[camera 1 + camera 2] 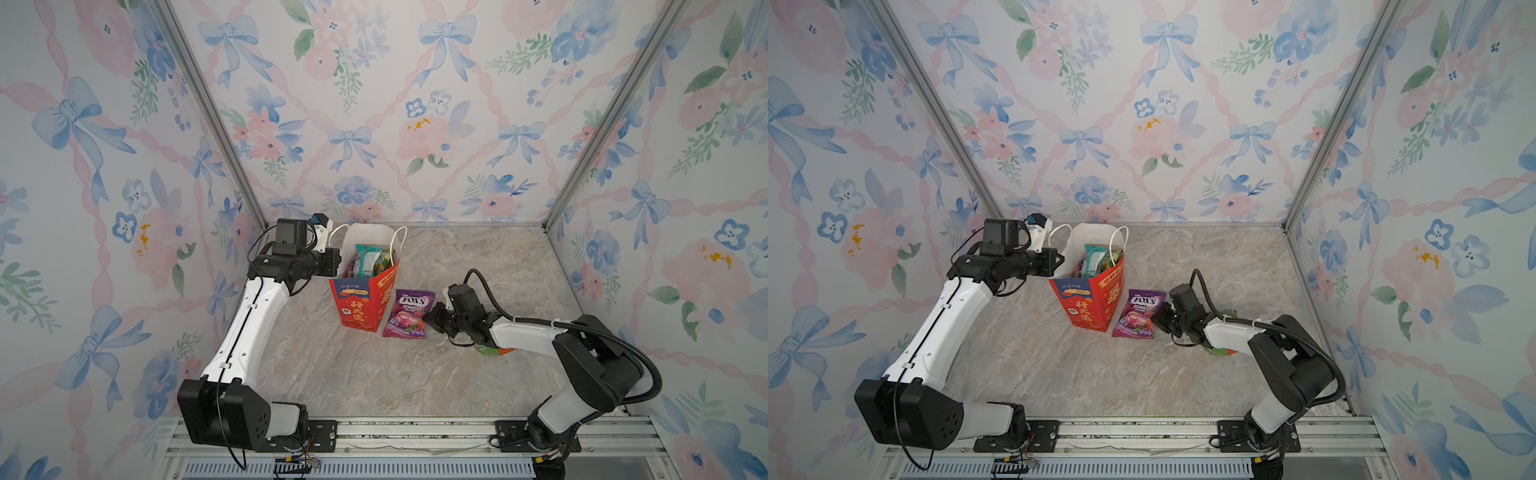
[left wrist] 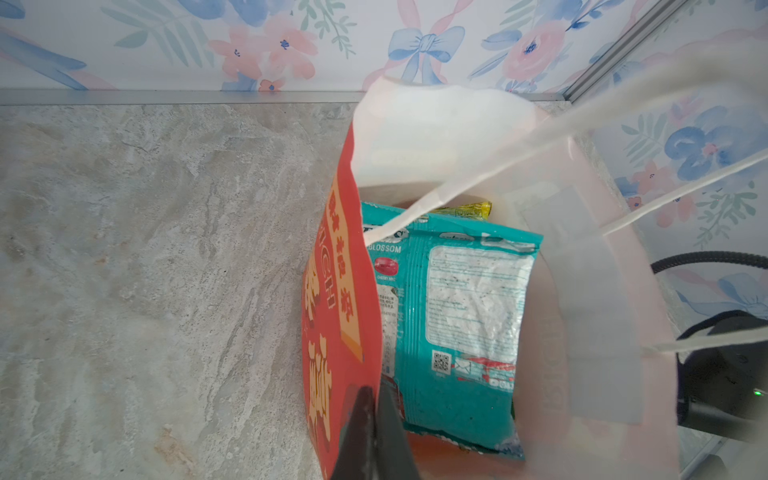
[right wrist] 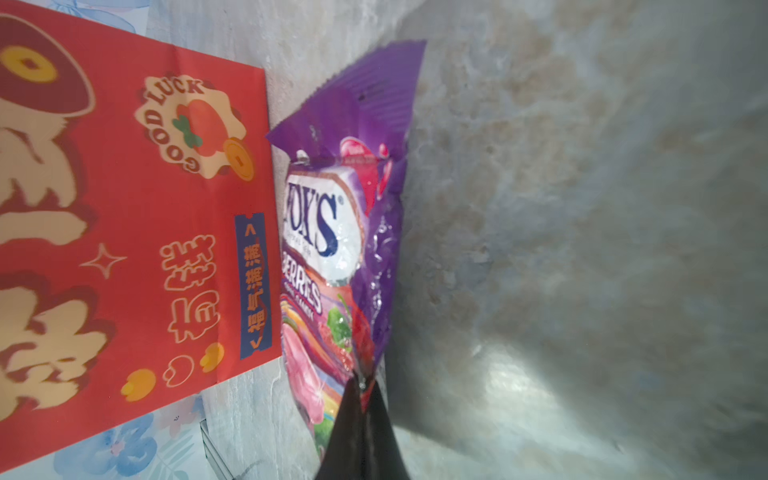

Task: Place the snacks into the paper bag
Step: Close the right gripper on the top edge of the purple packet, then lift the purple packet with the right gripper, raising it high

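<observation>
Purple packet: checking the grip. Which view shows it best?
Right wrist view: the purple packet is close up, pinched by the right gripper, jaws shut. Both top views show it small beside the paper bag; left wrist view misses it.

**Both grippers clamped, arms reaching inward**

Left arm (image 1: 249, 328) stretches forward, with the wrist level and turned toward the middle. Left gripper (image 2: 371, 392) is pinched tight on the bag (image 2: 345, 291) wall. Right arm (image 1: 519, 332) is folded, with the elbow up and the forearm low, pointing inward. Right gripper (image 3: 361, 384) is held low, its jaws closed on the purple packet (image 3: 374, 208) edge.
</observation>
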`<state>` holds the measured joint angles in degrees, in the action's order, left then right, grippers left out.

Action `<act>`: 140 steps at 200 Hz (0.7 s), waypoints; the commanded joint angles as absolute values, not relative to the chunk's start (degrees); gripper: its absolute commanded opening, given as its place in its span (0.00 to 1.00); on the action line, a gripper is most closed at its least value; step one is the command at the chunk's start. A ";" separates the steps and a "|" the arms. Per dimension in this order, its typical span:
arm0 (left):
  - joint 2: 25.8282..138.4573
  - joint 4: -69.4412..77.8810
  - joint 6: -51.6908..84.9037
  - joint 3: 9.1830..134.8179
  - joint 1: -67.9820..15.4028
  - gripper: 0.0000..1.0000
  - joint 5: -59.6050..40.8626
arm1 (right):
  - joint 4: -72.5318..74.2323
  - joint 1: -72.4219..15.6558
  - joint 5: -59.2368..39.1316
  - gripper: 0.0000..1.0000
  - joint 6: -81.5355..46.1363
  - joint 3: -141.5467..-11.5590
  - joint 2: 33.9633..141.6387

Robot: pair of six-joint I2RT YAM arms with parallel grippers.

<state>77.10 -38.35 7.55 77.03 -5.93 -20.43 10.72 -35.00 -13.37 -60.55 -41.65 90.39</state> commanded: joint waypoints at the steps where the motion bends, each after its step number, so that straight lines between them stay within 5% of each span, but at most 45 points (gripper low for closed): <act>1: 75.76 -38.76 7.28 76.99 -5.71 0.00 -22.40 | 2.20 -33.86 -10.43 0.00 -55.77 -44.53 85.19; 140: 75.68 -38.67 9.02 77.34 -7.12 0.00 -24.26 | -19.38 -26.99 -5.17 0.00 -42.43 -65.13 70.32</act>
<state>77.08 -38.61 8.03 77.03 -6.44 -22.00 -17.41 -27.46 -6.28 -45.71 -59.53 71.48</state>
